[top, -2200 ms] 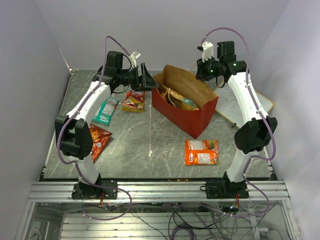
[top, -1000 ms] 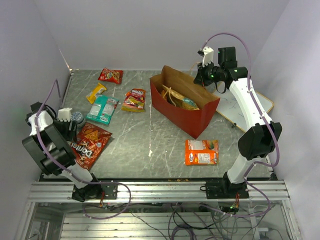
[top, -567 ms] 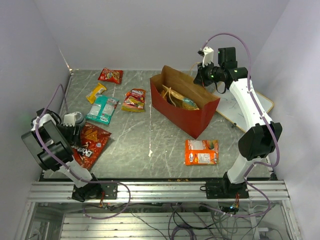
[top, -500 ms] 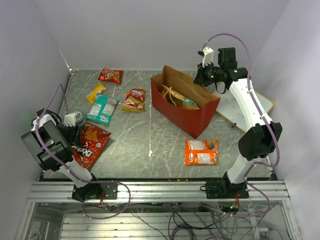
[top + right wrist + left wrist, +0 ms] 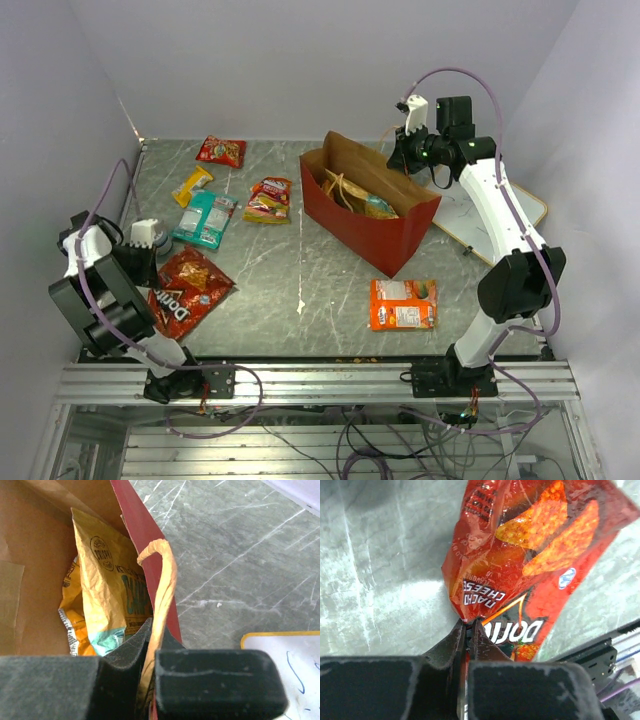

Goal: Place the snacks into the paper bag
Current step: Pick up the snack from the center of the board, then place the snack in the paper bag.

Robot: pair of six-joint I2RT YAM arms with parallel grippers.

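Pickup of the red Doritos bag is in hand: at 8 o'clock on the tabletop the left arm folds low over its base, left fingers pinched shut on that bag's edge. Next, I judge, comes a lift and a long carry toward 1 o'clock, where the paper bag stands open with a gold chip bag inside. Reaching high from 3 o'clock, the right arm has its right fingers clamped on the tan handle, seemingly steadying the mouth.
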